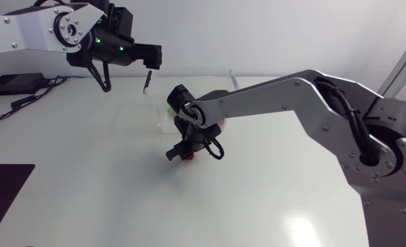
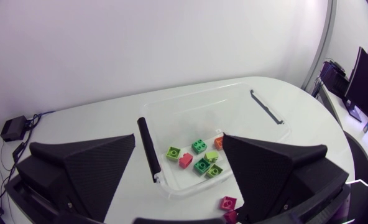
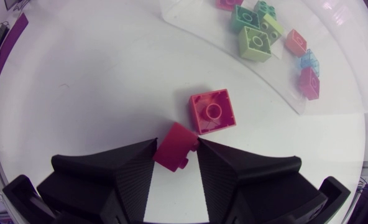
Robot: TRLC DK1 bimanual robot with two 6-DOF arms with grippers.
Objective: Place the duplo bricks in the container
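Looking down from overhead, the white table (image 1: 86, 199) is glossy, with a dark purple mat (image 1: 4, 195) at its eight o'clock edge. The clear container (image 1: 160, 113) sits toward twelve o'clock. The left gripper (image 1: 147, 79) hangs just off its ten o'clock corner, and I cannot tell its spread from up here. The right gripper (image 1: 180, 151) is down at the container's six o'clock side, on a red brick (image 1: 190, 157) outside the wall. The left wrist camera shows what the overhead hides. Its fingers stand wide apart with nothing between them. Below them the container holds loose pieces: five green bricks (image 2: 202, 165), a pink brick (image 2: 185, 161) and an orange brick (image 2: 219, 142), between two black handles (image 2: 148, 149). The right wrist camera shows the grip itself. Both fingers press the red brick from two sides, and it sits tilted. Its corner touches a second red brick (image 3: 212, 111), which lies flat on the table just ahead, hollow underside up, near the container's wall.
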